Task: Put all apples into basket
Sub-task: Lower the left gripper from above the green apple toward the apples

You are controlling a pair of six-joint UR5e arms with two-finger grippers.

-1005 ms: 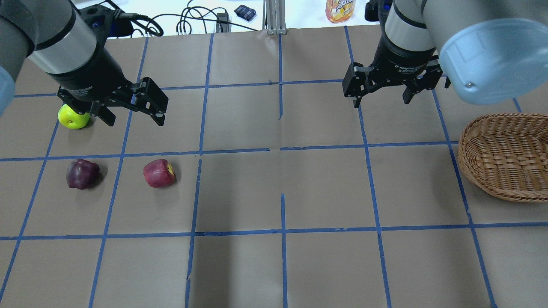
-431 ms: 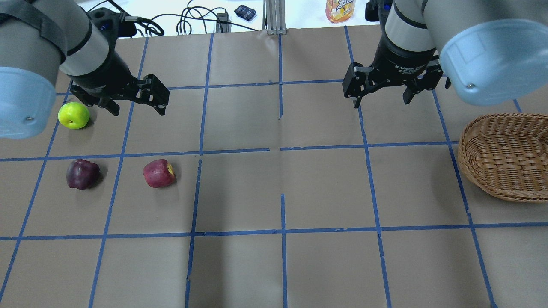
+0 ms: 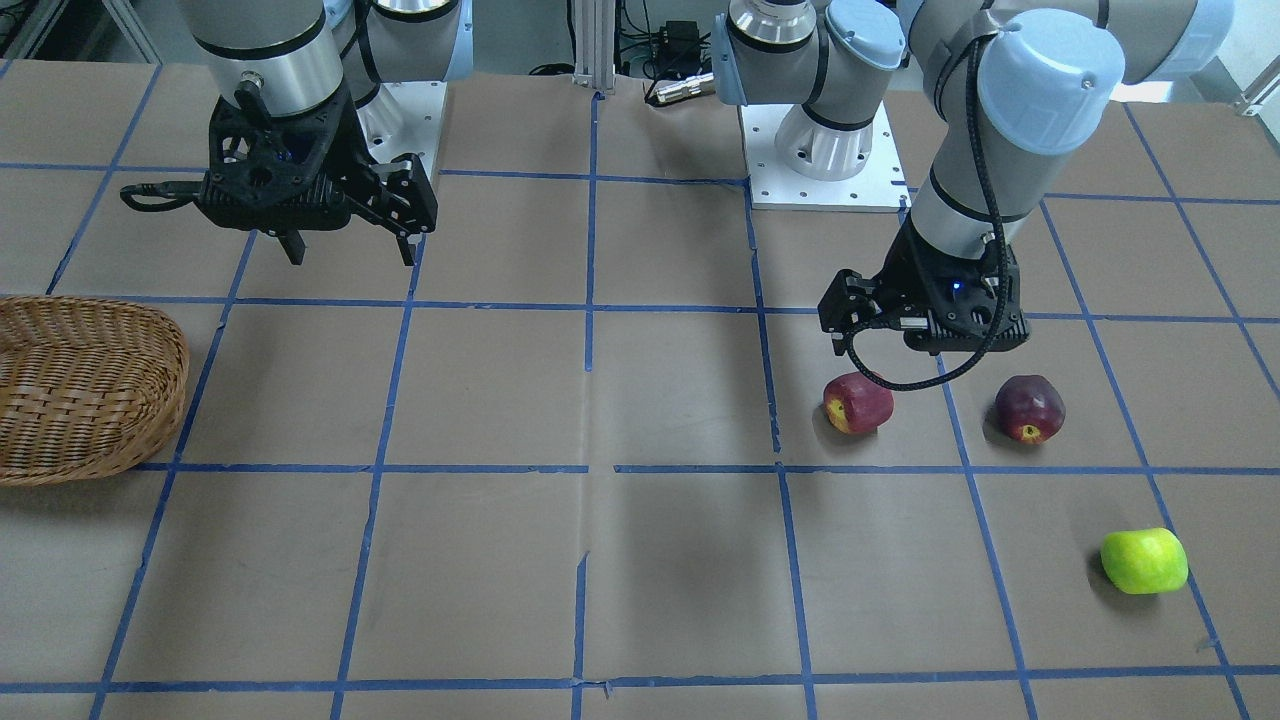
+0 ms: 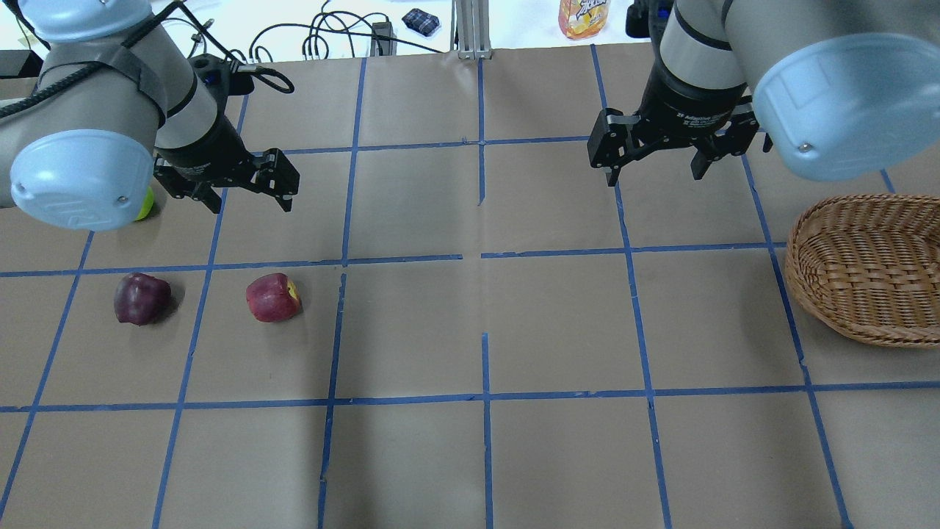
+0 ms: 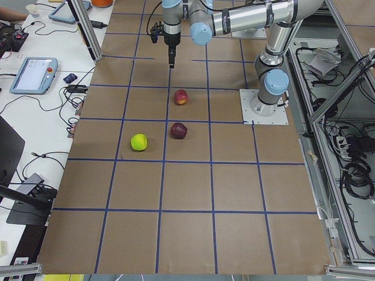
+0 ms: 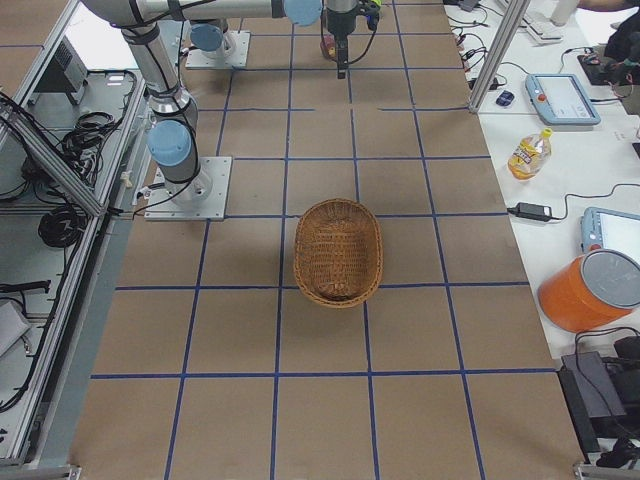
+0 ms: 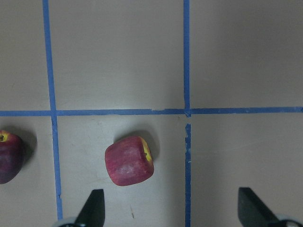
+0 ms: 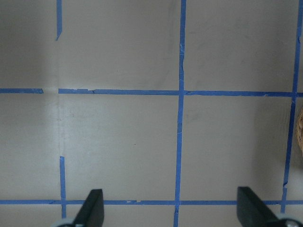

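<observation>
We hover left gripper point(image 4: 252, 200), jaws apart, by red apple point(image 4: 272, 297), likely to grab it. Right gripper point(image 4: 654, 176) also spread, near basket point(image 4: 866, 272).

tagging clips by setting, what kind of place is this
Probably a robotics lab workcell: robot arms bolted to a paper-covered table gridded in blue tape, with teach pendants and cables alongside.

By the black left gripper point(image 4: 251, 206) lie a yellow-patched red apple point(image 4: 272, 297), a maroon apple point(image 4: 141, 299) and a lime-green apple point(image 3: 1144, 561). Off the right gripper point(image 4: 653, 178), the woven basket point(image 4: 866, 268) is light brown. Blue tape point(image 4: 404, 259) grids the brown paper point(image 4: 558, 323).
</observation>
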